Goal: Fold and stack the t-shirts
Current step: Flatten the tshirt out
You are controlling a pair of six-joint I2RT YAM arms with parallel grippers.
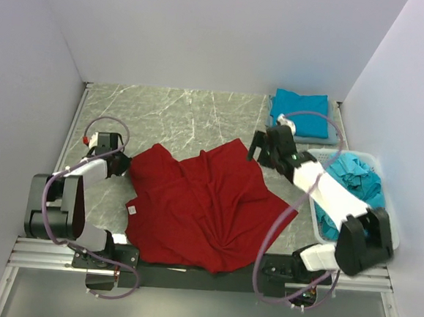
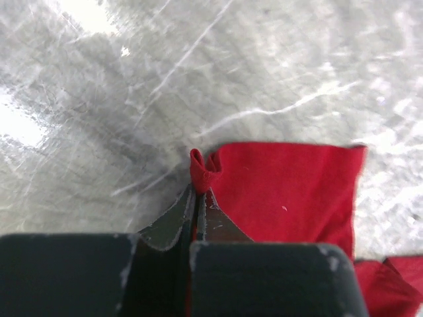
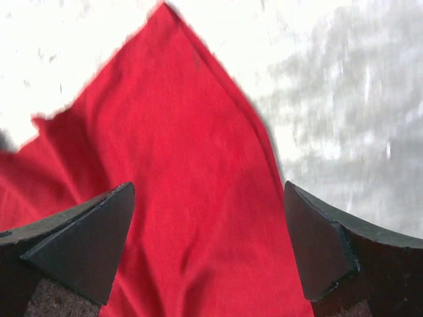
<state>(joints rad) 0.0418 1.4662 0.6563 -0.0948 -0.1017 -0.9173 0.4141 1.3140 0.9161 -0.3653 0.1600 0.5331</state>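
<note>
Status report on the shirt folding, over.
Left gripper shut on red t-shirt edge. Right gripper open above it. Shirt spread, rumpled, unfolded. Folded teal t-shirt far right, nothing blocking.

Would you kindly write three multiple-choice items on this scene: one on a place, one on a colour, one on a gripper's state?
1. Where does the folded teal-blue cotton t-shirt lie? A) far right corner of the grey marble table B) table middle C) left edge
2. What colour is the spread-out cotton t-shirt? A) teal B) deep red C) white
3. How is the left gripper? A) wide open B) shut on the spread-out cotton t-shirt C) out of view
Answers: 1 A, it lies beyond the white plastic mesh basket; 2 B, every view shows red cloth; 3 B, it pinches a red fold.
</note>
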